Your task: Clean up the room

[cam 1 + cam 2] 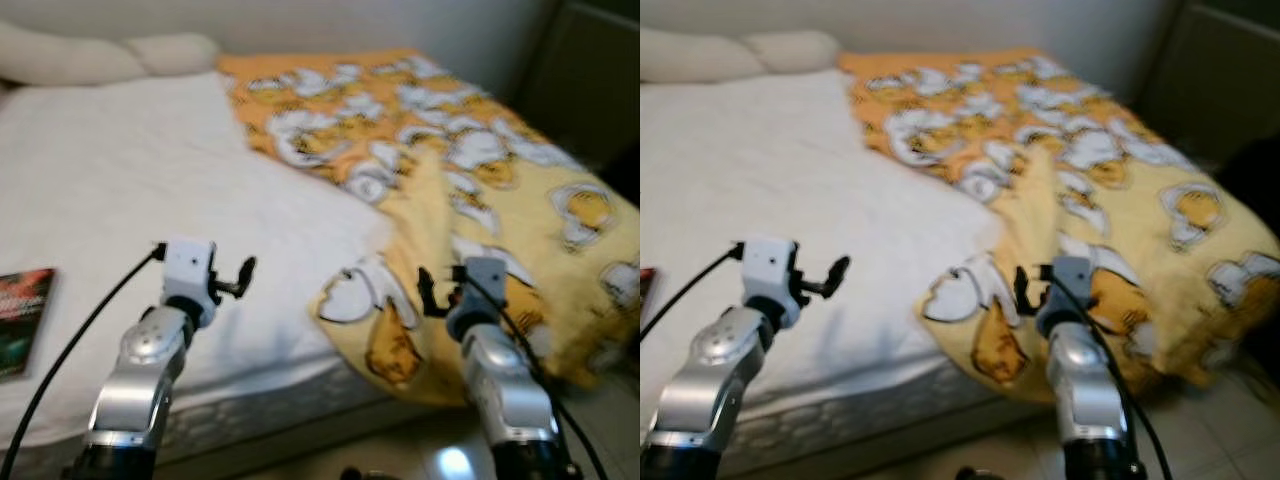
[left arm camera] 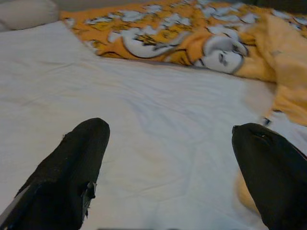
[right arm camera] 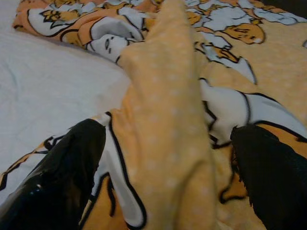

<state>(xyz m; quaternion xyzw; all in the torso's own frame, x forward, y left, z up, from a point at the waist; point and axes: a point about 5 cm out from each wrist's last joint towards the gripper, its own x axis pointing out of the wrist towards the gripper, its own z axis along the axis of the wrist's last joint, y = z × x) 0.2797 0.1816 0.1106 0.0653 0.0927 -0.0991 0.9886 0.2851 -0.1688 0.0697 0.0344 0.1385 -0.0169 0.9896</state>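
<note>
My right gripper (image 1: 432,290), jaws open, hangs over the rumpled blanket (image 1: 470,190) on the bed (image 1: 120,190); left gripper (image 1: 238,278) open over bare sheet. I should pinch the folded ridge, not loose cloth.

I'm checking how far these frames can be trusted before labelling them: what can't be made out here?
- Book: cut off by the left edge of the left eye view; cover text too blurred to read.
- Blanket: its far side falls past the mattress edge, hidden.
- Pillows: cropped by the top edge.
- Dark furniture: blurred and shaded, unidentifiable.
- Left gripper and right gripper: open.
</note>
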